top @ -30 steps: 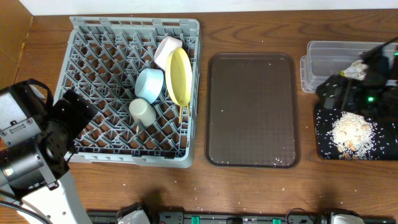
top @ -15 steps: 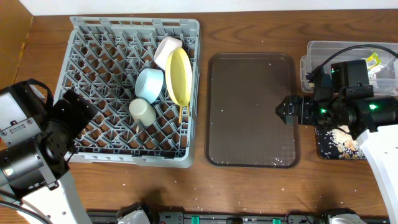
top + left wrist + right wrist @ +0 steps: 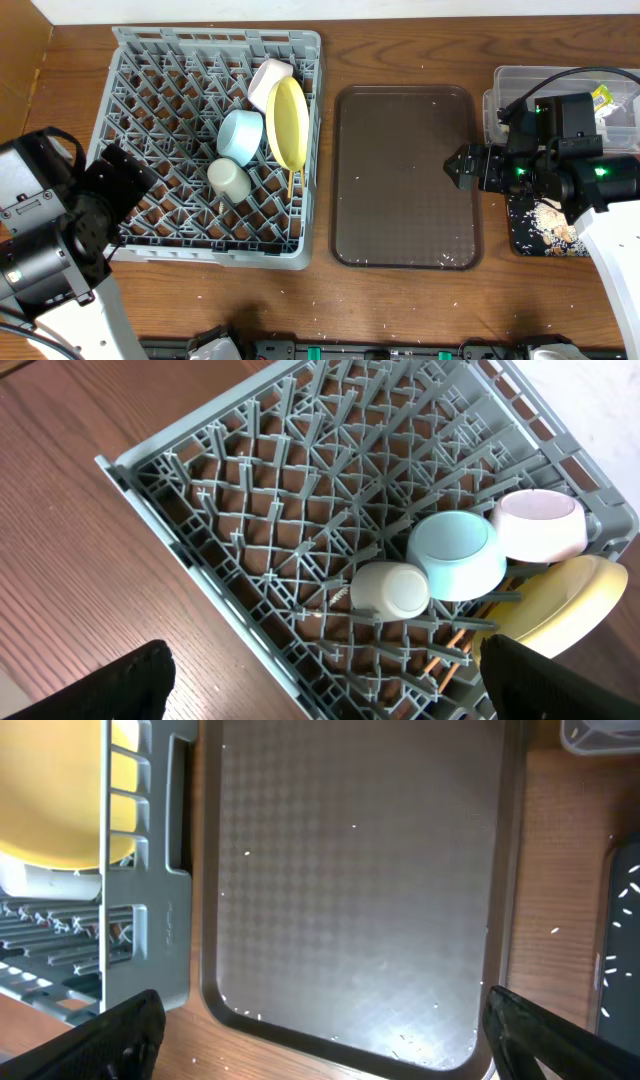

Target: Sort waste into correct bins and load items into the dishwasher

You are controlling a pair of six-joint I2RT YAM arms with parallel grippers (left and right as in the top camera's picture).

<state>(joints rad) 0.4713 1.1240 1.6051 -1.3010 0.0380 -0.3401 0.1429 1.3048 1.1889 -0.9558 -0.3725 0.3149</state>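
Note:
The grey dish rack (image 3: 150,100) holds a pink bowl (image 3: 268,80), a yellow plate (image 3: 288,122) on edge, a light blue bowl (image 3: 240,136), a pale cup (image 3: 229,178) and chopsticks (image 3: 292,182). The left wrist view shows the rack (image 3: 250,540), cup (image 3: 392,590) and blue bowl (image 3: 455,552). My left gripper (image 3: 320,680) is open and empty above the rack's front left edge. My right gripper (image 3: 458,167) is open and empty over the brown tray's right edge. The green-yellow wrapper (image 3: 601,97) lies in the clear tub (image 3: 520,85). Rice (image 3: 553,215) lies in the black bin (image 3: 530,240). The silvery wrapper is hidden.
The dark brown serving tray (image 3: 405,175) lies between the rack and the bins, with a few rice grains on it; it fills the right wrist view (image 3: 360,870). My right arm covers much of the black bin. Rice grains are scattered on the wooden table.
My right arm has swung left from above the bins to the tray's right edge. The left arm has not moved.

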